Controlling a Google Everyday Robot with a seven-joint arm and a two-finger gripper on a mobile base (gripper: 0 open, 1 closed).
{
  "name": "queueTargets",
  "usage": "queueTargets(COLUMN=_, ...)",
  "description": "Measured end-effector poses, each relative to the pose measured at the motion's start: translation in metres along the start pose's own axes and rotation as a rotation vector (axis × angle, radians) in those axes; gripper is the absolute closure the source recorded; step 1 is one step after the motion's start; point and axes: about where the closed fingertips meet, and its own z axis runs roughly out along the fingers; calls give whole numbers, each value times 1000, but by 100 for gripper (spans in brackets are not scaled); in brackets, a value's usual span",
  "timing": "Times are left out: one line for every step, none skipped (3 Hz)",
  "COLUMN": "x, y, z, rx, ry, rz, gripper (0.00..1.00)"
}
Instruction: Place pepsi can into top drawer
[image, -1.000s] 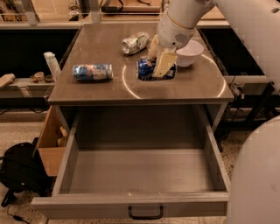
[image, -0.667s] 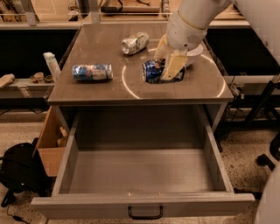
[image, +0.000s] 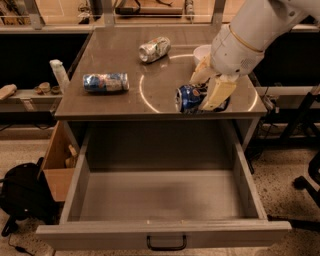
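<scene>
The pepsi can (image: 189, 98) is dark blue with a silver end. It lies sideways between my gripper's fingers at the front right of the tabletop, near its front edge. My gripper (image: 205, 92) is shut on the can, with one cream finger (image: 218, 92) in front of it and the other behind. I cannot tell whether the can touches the tabletop. The top drawer (image: 150, 231) is pulled fully open just below, its grey interior bare and its black handle (image: 166, 243) on the front panel.
A light-blue-and-white can (image: 105, 82) lies at the table's left. A silver-green can (image: 154, 49) lies at the back middle. A white bowl (image: 202, 52) sits behind my gripper. A cardboard box (image: 56, 167) and a black bag (image: 20, 196) are on the floor at left.
My gripper has moved the pepsi can forward and a little right, from the table's middle right toward its front edge above the open drawer.
</scene>
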Motion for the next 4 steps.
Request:
queueTargets(x=-3, y=27, z=8, rx=-8, ry=-34, rz=20, gripper=100)
queueTargets(x=-2, y=35, z=28, rx=-11, ry=-45, rz=40, gripper=100)
queueTargets(x=2, y=34, z=50, rx=-13, ry=-46, rz=58, gripper=100)
queueTargets(x=7, y=38, z=66, rx=-12, ry=-44, rz=91, gripper=100)
